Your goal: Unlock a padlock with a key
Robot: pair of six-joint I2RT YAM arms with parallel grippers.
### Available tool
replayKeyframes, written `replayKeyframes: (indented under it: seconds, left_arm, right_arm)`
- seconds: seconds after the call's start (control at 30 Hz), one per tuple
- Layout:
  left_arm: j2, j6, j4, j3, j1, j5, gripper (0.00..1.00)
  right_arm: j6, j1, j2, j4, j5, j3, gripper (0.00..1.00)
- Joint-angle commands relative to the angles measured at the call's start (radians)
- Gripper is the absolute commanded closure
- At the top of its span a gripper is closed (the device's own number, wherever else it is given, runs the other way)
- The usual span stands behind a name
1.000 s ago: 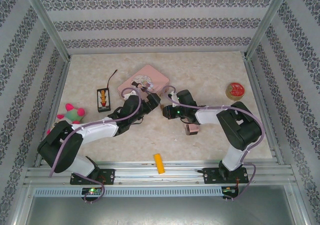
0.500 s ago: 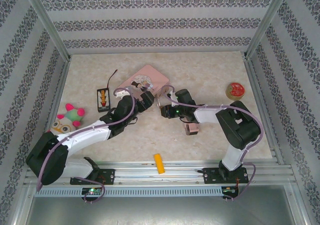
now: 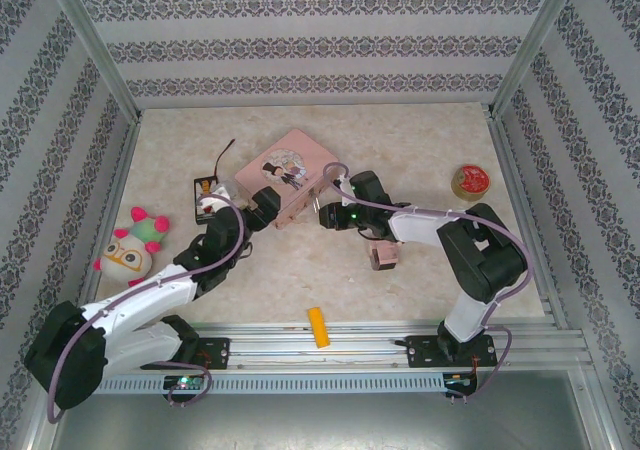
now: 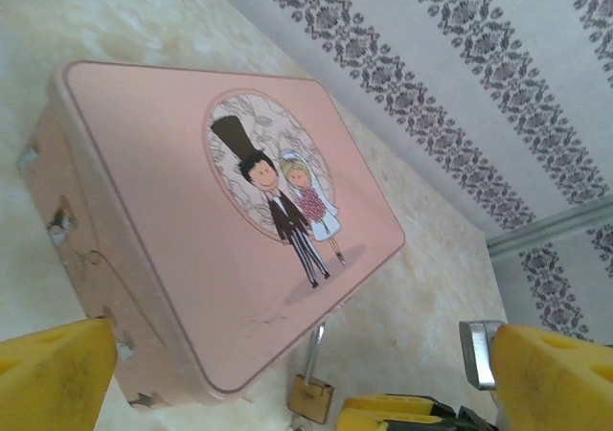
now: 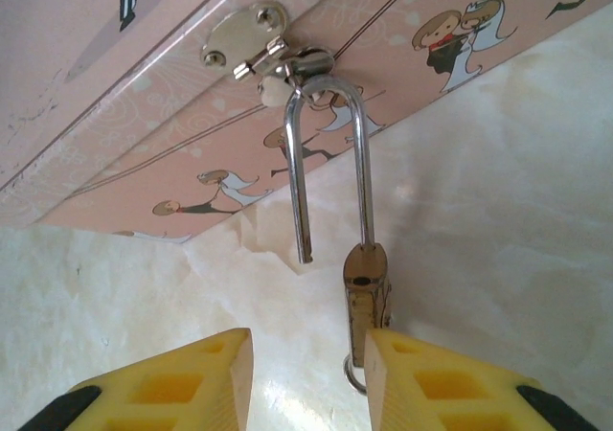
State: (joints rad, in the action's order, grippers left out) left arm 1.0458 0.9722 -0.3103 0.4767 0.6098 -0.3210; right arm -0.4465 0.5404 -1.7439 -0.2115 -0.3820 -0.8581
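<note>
Since the earlier frames the left arm has drawn back toward its base and its gripper has cleared the lock, while the right gripper's fingers have parted

Top view: the left gripper (image 3: 266,206) sits at the near left edge of the pink tin (image 3: 292,160), apart from the padlock (image 3: 318,206). The right gripper (image 3: 326,216) is just beside the padlock at the tin's near right edge, so the right arm is the nearer one. Bare table (image 3: 420,150) lies to the right and toward the bases.

Left wrist view: the fingers are spread wide and hold nothing. The padlock hangs off the tin's near edge, low between them.

Right wrist view: the fingers stand narrowly apart and clamp nothing. The padlock body lies just beside the inner face of one finger. The shackle (image 5: 330,153) passes through the hasp (image 5: 251,34); one leg enters the body and the other hangs free, so the lock is judged already open. Its long axis runs from the hasp straight toward the gripper, in line with the fingers. The tin wall closes the far side, so any withdrawal should follow this axis back over bare table
</note>
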Motion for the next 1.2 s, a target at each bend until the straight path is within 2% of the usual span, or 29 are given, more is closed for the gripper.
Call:
replayKeyframes:
  seconds: [0.0,0.4,0.67,0.83,1.17]
  left_arm:
    - [-0.037,-0.028,-0.034,-0.001,-0.021,-0.047,0.01]
    - [-0.048,-0.117,0.233,0.103,-0.020,-0.158,0.01]
    - [-0.034,-0.186,0.294,0.126,-0.021,-0.219,0.01]
    - [0.001,-0.218,0.328,0.157,-0.021,-0.229,0.01]
    - [0.104,-0.220,0.431,0.237,-0.021,-0.212,0.01]
  right_arm:
    - [-0.014,-0.003,-0.038,0.027,-0.005,-0.032,0.64]
    - [-0.040,-0.005,-0.121,0.054,-0.005,-0.096,0.64]
    - [-0.042,-0.005,-0.152,0.081,0.000,-0.119,0.64]
    - [-0.038,-0.006,-0.161,0.096,0.006,-0.120,0.68]
    - [-0.047,-0.005,-0.155,0.098,0.000,-0.108,0.81]
